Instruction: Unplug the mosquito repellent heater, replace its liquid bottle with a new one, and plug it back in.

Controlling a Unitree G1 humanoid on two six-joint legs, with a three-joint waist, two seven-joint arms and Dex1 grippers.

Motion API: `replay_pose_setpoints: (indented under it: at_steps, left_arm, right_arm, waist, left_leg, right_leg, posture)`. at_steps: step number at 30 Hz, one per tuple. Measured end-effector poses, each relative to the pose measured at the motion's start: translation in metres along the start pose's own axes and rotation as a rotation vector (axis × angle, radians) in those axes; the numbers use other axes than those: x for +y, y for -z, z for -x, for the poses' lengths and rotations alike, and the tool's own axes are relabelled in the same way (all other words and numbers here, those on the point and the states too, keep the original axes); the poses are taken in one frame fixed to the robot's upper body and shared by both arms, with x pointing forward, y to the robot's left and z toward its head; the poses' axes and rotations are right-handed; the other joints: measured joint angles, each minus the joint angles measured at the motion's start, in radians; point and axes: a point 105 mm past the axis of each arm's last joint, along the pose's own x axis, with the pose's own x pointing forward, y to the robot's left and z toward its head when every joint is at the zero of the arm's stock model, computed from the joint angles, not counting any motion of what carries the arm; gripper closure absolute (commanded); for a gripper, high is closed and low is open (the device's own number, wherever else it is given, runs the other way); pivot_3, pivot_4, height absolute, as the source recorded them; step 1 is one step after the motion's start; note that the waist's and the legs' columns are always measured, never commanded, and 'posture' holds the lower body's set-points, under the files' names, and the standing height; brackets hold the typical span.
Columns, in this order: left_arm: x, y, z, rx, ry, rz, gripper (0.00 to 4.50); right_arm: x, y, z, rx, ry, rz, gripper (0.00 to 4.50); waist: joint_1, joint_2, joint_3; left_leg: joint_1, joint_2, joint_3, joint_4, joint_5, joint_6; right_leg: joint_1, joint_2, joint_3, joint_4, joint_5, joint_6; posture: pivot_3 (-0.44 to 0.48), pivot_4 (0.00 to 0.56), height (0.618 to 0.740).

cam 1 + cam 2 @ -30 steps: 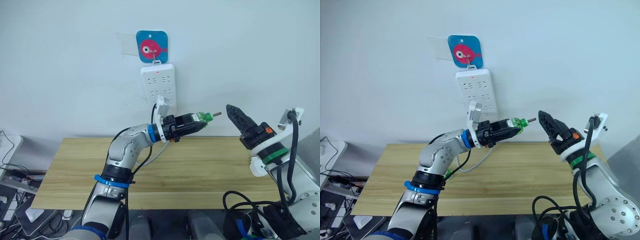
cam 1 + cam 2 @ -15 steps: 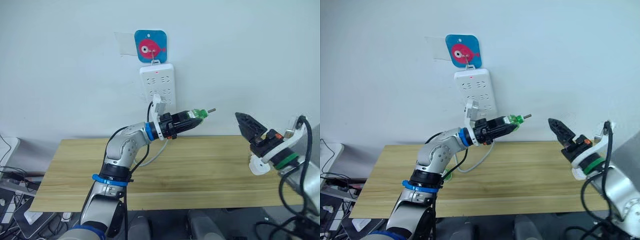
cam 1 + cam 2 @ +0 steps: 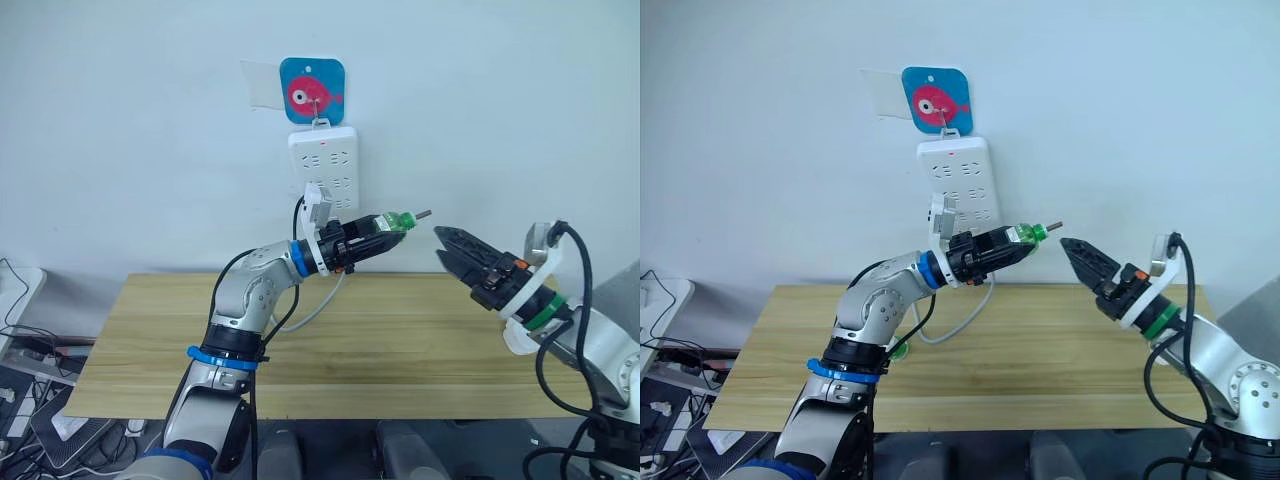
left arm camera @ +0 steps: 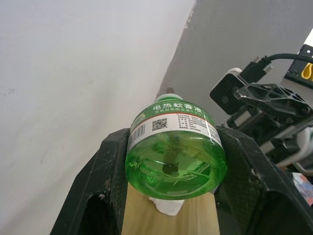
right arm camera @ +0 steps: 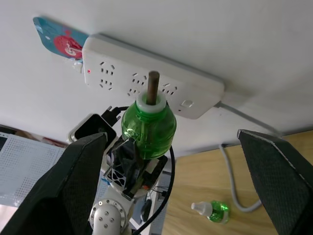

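My left gripper (image 3: 385, 228) is shut on a green liquid bottle (image 3: 398, 222), held level in the air above the table with its wick pointing right. The left wrist view shows the bottle's base (image 4: 173, 147) clamped between both fingers. My right gripper (image 3: 447, 243) is open, pointing at the wick from a short gap to its right. A small white lump (image 4: 166, 205) lies on the table beyond the bottle; I cannot tell whether it is the heater. A second green bottle (image 5: 211, 209) stands upright on the table.
A white power strip (image 3: 325, 165) hangs on the wall under a blue fish hook (image 3: 312, 92), just behind and above the held bottle. Its cable (image 3: 318, 305) drops onto the wooden table (image 3: 400, 350).
My right gripper, which had dropped back to the right, has swung left and closer to the bottle's wick. The left gripper still holds the bottle in about the same place.
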Motion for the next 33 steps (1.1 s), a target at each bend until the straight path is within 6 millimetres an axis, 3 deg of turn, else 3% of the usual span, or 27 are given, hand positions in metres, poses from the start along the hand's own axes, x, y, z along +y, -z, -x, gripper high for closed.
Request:
replay_pose_setpoints:
  at_steps: [5, 11, 23, 27, 33]
  left_arm:
    - [-0.003, 0.003, 0.000, -0.001, -0.003, -0.002, 2.24]
    - [-0.007, 0.012, -0.002, 0.023, 0.004, -0.009, 2.24]
    - [-0.014, 0.009, -0.010, 0.009, 0.033, -0.041, 2.24]
    - [-0.014, 0.010, -0.009, 0.011, 0.030, -0.042, 2.24]
    - [-0.015, 0.008, -0.009, 0.005, 0.031, -0.049, 2.24]
  right_arm:
    - [0.007, -0.005, -0.010, -0.054, 0.002, -0.014, 0.02]
    - [0.018, 0.004, -0.021, -0.050, -0.021, -0.018, 0.02]
    - [0.018, 0.006, -0.029, -0.070, -0.001, -0.001, 0.02]
    - [0.018, 0.005, -0.029, -0.080, -0.002, -0.007, 0.88]
    - [0.016, 0.006, -0.030, -0.078, 0.005, -0.006, 3.06]
  waist:
    - [0.001, 0.000, 0.000]
    - [0.001, 0.000, 0.000]
    - [0.001, 0.000, 0.000]
    - [0.001, 0.000, 0.000]
    - [0.001, 0.000, 0.000]
  left_leg:
    - [0.000, 0.000, 0.000, 0.000, 0.000, 0.000]
    - [0.000, 0.000, 0.000, 0.000, 0.000, 0.000]
    - [0.000, 0.000, 0.000, 0.000, 0.000, 0.000]
    - [0.000, 0.000, 0.000, 0.000, 0.000, 0.000]
    - [0.000, 0.000, 0.000, 0.000, 0.000, 0.000]
  right_leg:
    - [0.000, 0.000, -0.001, 0.000, 0.000, 0.000]
    - [0.000, 0.000, 0.000, 0.000, 0.001, -0.001]
    - [0.000, 0.000, -0.001, 0.000, 0.001, -0.002]
    - [0.000, 0.000, -0.001, 0.000, 0.001, -0.002]
    - [0.000, 0.000, -0.001, 0.000, 0.001, -0.002]
  posture:
    - [-0.028, 0.150, 0.740]
    - [-0.031, 0.145, 0.740]
    - [-0.035, 0.146, 0.740]
    - [-0.034, 0.146, 0.740]
    - [-0.033, 0.148, 0.740]
